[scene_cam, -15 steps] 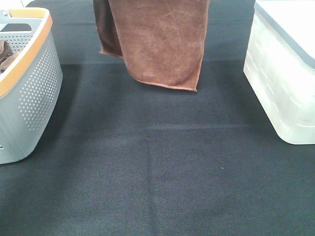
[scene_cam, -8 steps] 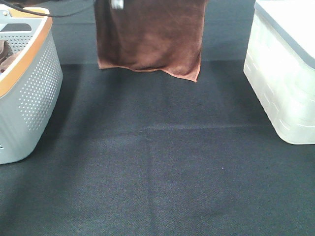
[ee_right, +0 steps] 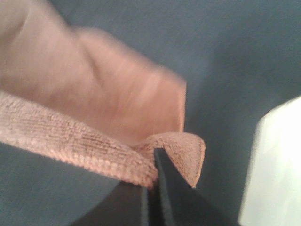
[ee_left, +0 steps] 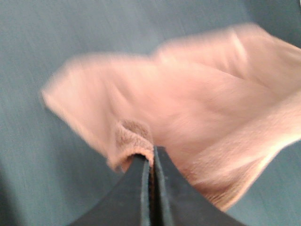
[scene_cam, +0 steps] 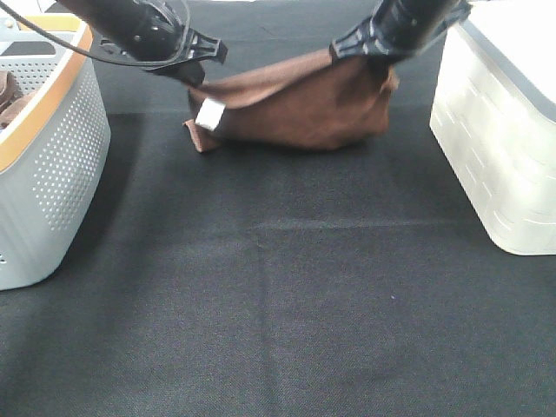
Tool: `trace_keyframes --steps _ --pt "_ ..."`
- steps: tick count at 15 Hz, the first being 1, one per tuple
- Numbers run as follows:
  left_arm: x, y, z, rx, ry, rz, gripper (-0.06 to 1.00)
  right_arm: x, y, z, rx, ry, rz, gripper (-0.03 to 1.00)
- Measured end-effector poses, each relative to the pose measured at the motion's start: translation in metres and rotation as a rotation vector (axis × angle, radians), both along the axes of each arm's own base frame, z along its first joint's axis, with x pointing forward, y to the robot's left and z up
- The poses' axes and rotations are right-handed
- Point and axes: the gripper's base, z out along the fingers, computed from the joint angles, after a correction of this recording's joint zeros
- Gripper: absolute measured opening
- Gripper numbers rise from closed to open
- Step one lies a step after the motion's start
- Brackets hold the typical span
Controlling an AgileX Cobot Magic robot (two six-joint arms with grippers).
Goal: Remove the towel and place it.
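Note:
The reddish-brown towel [scene_cam: 300, 109] hangs slack between my two grippers at the back of the black table, its lower part resting bunched on the cloth surface. Its small white tag [scene_cam: 209, 115] shows near the left corner. My left gripper [scene_cam: 198, 76] is shut on the towel's left corner [ee_left: 136, 143]. My right gripper [scene_cam: 373, 54] is shut on the right corner [ee_right: 176, 150]. Both wrist views show closed black fingers pinching the hem, with the towel blurred below.
A grey perforated basket [scene_cam: 61, 165] with an orange rim stands at the left, with bunched brown cloth [scene_cam: 7, 95] inside. A white plastic bin [scene_cam: 504, 148] with a lid stands at the right. Black table cloth [scene_cam: 278, 295] spreads in front.
Both grippers have come down into view with the towel. The towel has dropped from hanging flat to sagging, with its lower edge bunched on the table.

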Motion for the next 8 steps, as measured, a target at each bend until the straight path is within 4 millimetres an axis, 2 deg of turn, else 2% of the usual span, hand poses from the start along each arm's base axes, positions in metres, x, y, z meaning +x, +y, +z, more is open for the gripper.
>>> trace_keyframes --steps 1,8 --pt "0.0 0.0 0.0 0.0 0.0 0.0 0.0 0.0 0.0 0.0 0.0 0.0 0.0 0.0" --pt "-0.039 0.005 -0.014 0.112 0.43 -0.138 0.0 -0.027 -0.003 -0.015 -0.033 0.356 -0.023 0.0"
